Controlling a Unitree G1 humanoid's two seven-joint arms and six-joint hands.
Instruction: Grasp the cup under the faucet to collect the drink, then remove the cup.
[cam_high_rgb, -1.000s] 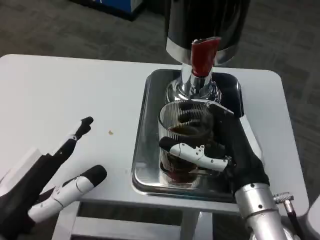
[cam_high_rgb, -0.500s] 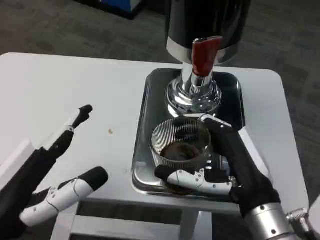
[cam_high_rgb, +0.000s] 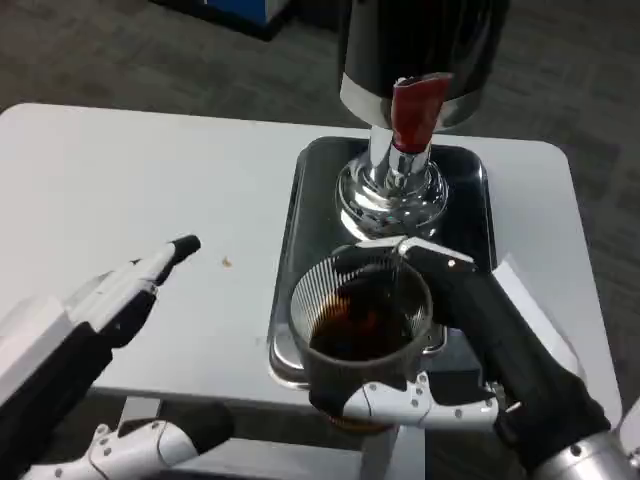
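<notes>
1. Head view: a white rectangular table (cam_high_rgb: 120, 170) carries a shiny steel tray (cam_high_rgb: 300, 230).
2. A black and chrome drink dispenser (cam_high_rgb: 420, 50) with a red faucet lever (cam_high_rgb: 415, 110) stands at the tray's far end.
3. The right hand (cam_high_rgb: 480, 330) grips a ribbed clear glass cup (cam_high_rgb: 360, 320) of dark drink over the tray's near edge.
4. The left hand (cam_high_rgb: 100, 310) hangs released, fingers spread, over the table's near left.

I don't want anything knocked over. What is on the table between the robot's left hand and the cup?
Only bare white table and the silver tray's rim separate the left hand from the cup.
</notes>
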